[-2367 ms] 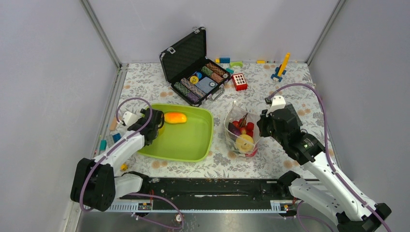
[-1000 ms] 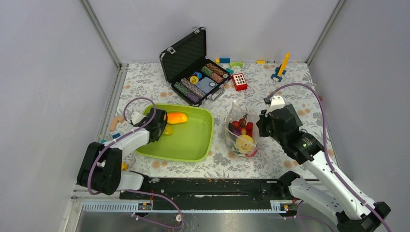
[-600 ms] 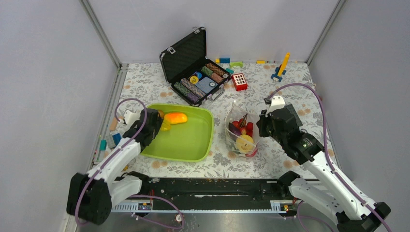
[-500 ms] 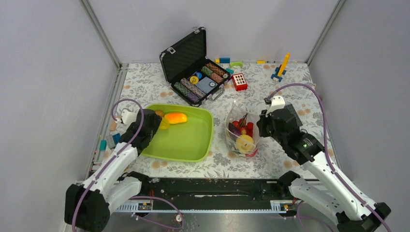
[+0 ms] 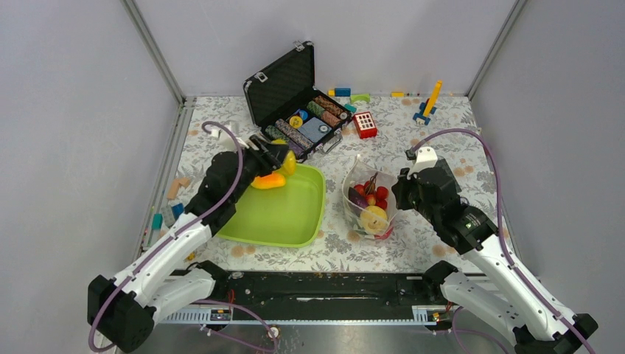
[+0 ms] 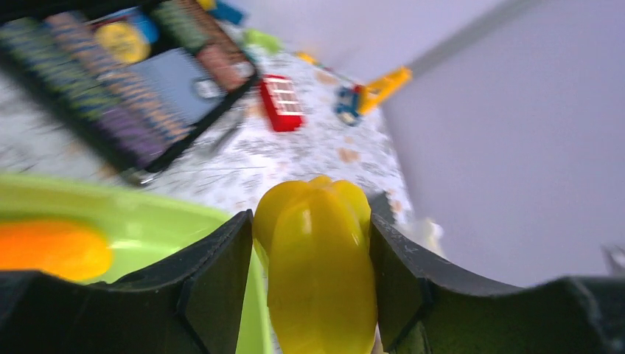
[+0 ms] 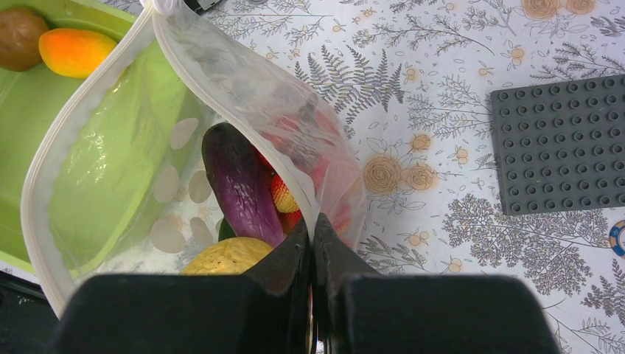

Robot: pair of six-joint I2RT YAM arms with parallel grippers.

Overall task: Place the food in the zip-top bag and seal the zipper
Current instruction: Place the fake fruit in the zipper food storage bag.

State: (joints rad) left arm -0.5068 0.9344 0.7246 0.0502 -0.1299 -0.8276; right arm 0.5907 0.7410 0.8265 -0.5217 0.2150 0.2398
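Note:
My left gripper (image 5: 278,158) is shut on a yellow toy fruit (image 6: 318,265) and holds it in the air above the far edge of the lime-green tray (image 5: 295,221); the fruit also shows in the top view (image 5: 287,164). An orange fruit (image 5: 267,181) lies in the tray. My right gripper (image 5: 402,193) is shut on the rim of the dotted zip-top bag (image 5: 367,203), holding its mouth open. The pale zipper (image 7: 221,70) runs along the rim. Inside the bag lie a purple eggplant (image 7: 242,184), red pieces and a yellow fruit (image 7: 228,257).
An open black case of poker chips (image 5: 302,122) stands behind the tray. A red block (image 5: 365,124) and coloured building blocks (image 5: 427,103) lie at the back. A grey studded plate (image 7: 564,140) lies right of the bag. A brown round fruit (image 7: 21,37) sits in the tray.
My left gripper has taken the yellow fruit from the tray's left end and lifted it up and to the right. The right gripper and bag have stayed still.

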